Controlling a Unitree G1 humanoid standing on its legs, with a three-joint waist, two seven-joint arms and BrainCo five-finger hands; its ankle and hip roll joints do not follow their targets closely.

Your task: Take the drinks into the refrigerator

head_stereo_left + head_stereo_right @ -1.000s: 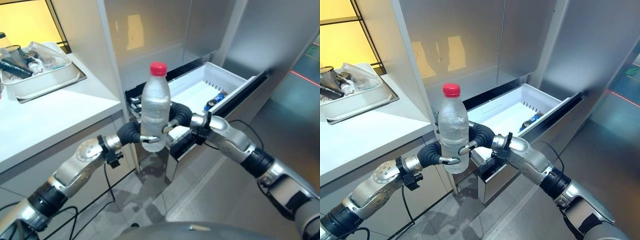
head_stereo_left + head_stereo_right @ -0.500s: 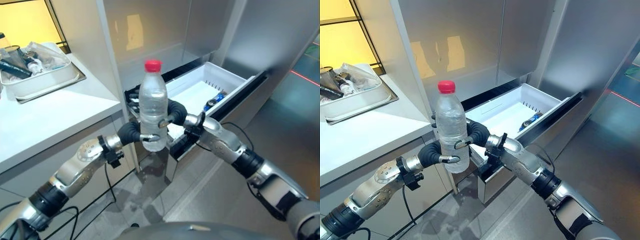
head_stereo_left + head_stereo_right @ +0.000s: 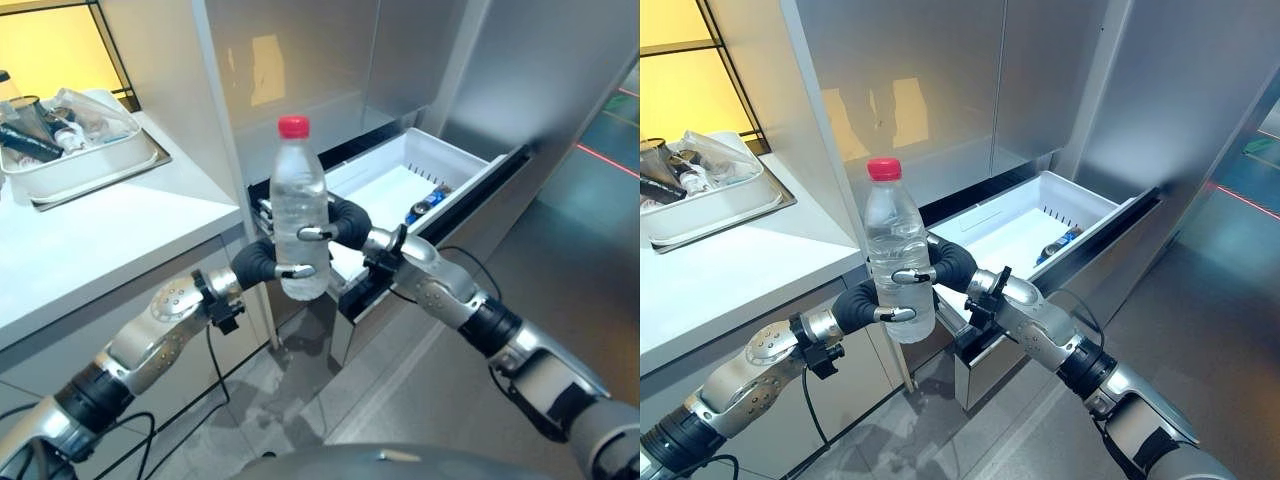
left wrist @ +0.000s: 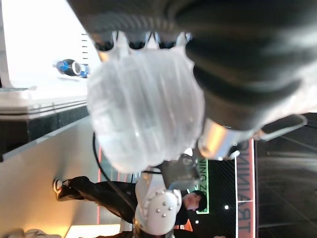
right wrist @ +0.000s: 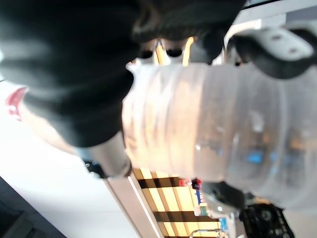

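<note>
Here the bottle point(image 3: 299, 215), clear with a red cap, stands upright in the air in front of the open drawer point(image 3: 470, 165), held by both hands at once. The left hand point(image 3: 262, 264) has its fingers curled round the lower part of the bottle, and the right hand point(image 3: 340, 222) wraps its fingers round the bottle a little higher, from the drawer side. The two hands sit close together, one just above the other on the bottle. The drawer is white inside and pulled out from the grey cabinet front; a small blue can point(image 3: 427, 203) lies on its side in the drawer, well apart from the bottle. To the left of the drawer runs a white table point(image 3: 110, 225), and on the table's far end rests a white tray point(image 3: 90, 165) with assorted items in it.
</note>
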